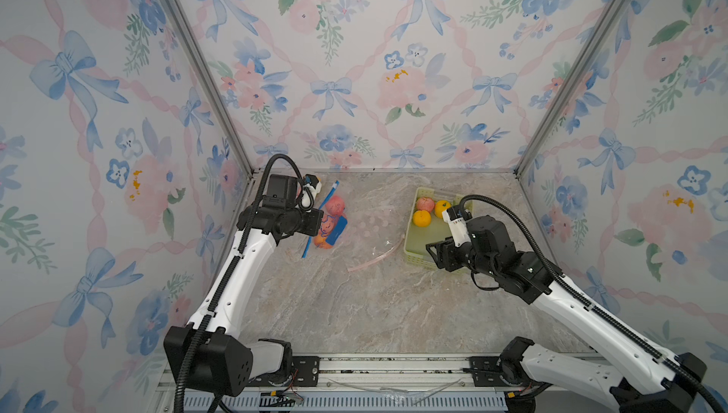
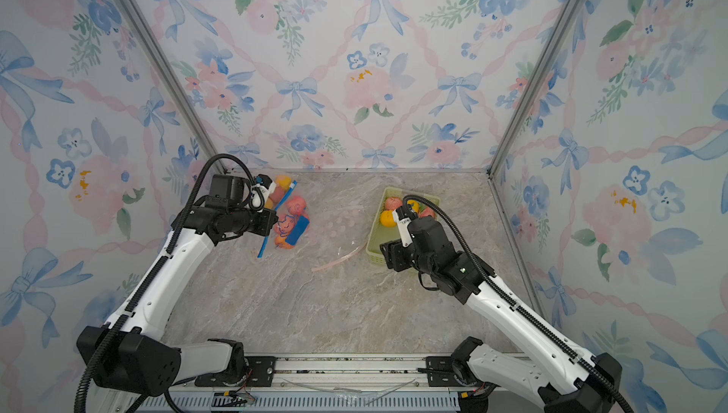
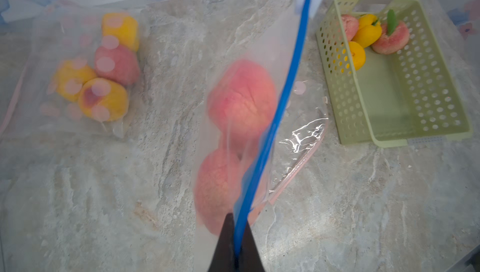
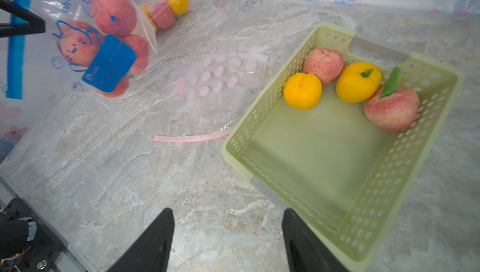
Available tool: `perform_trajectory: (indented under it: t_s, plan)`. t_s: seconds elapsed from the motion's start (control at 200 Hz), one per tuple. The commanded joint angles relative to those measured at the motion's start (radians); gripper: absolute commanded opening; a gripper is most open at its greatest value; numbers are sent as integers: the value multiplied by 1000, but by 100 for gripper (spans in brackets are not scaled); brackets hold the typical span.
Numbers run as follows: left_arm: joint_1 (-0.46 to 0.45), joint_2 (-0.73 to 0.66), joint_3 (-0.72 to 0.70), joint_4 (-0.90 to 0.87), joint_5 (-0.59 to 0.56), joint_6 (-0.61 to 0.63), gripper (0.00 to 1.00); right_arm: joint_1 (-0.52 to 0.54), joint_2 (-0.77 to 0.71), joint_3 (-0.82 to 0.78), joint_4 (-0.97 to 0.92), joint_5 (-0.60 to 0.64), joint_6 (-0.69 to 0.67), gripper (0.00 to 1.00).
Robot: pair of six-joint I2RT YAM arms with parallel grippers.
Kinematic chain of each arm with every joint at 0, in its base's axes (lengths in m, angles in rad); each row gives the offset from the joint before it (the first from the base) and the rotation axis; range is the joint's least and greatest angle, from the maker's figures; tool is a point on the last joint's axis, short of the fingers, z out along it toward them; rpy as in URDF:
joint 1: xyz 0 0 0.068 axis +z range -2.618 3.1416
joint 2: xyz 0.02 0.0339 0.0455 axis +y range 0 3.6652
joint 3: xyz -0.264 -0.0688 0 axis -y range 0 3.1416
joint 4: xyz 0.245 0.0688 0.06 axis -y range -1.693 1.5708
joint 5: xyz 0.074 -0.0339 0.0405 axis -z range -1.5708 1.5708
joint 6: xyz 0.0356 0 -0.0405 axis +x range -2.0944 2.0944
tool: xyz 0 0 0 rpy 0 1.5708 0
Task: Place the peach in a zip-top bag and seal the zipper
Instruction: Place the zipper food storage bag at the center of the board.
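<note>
My left gripper [image 3: 237, 222] is shut on the blue zipper strip [image 3: 272, 128] of a clear zip-top bag [image 1: 329, 222] at the table's back left. The bag has blue drawings and a blue label, and it hangs from the grip. Pink peaches [image 3: 241, 104] show inside it, also seen as peaches [image 4: 114, 11] in the right wrist view. My right gripper [image 4: 227, 212] is open and empty, raised over the table by the near corner of the green basket [image 4: 262, 112]. Two more peaches [image 4: 323, 64] [image 4: 392, 108] lie in that basket.
The basket [image 1: 413, 249] also holds two yellow items [image 4: 302, 90]. An empty pink-dotted bag [image 4: 213, 89] with a pink zipper lies flat between the basket and the held bag. Another filled bag [image 3: 96, 76] sits at the back left corner by the wall.
</note>
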Motion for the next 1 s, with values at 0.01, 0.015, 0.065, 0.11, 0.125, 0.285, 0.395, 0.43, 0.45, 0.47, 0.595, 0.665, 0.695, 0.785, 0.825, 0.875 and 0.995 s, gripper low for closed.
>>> perform_trajectory:
  t_s: [0.01,0.015,0.065,0.11,0.125,0.285,0.395,0.43,0.45,0.47,0.595,0.665,0.695,0.785,0.825,0.875,0.995]
  plan:
    - [53,38,-31,-59,-27,-10,0,20,16,29,-76,64,45,67]
    - [53,41,-33,-58,-28,-10,0,21,16,29,-77,65,45,67]
    - [70,65,-43,-58,-39,-5,0,28,17,23,-78,70,52,67]
    - [78,89,-45,-59,-71,-9,0,32,20,17,-77,70,59,68]
    - [79,97,-46,-59,-82,-12,0,33,20,14,-76,70,61,68]
    - [102,184,-27,-57,-114,-19,0,44,34,5,-68,71,61,69]
    - [115,235,-7,-56,-174,-24,0,49,45,5,-70,71,58,69]
    - [119,246,-1,-55,-185,-26,0,52,48,5,-75,71,58,69]
    - [120,251,1,-56,-186,-28,0,53,48,5,-76,71,58,69]
    - [122,256,3,-54,-184,-28,0,55,49,5,-78,71,58,70]
    - [125,284,8,-51,-151,-27,13,68,46,0,-73,71,68,70]
    - [125,289,1,-43,-136,-27,24,76,48,-2,-68,70,71,70]
    - [126,289,0,-41,-124,-27,27,79,50,-2,-69,70,74,70]
    - [125,281,-15,-25,-88,-23,22,88,63,2,-71,71,77,70]
    - [125,274,-22,-12,-91,-26,9,93,70,5,-74,74,78,70]
    - [125,265,-28,4,-107,-32,0,101,76,10,-79,81,78,69]
    - [125,250,-13,48,-136,-35,0,118,88,19,-88,99,77,69]
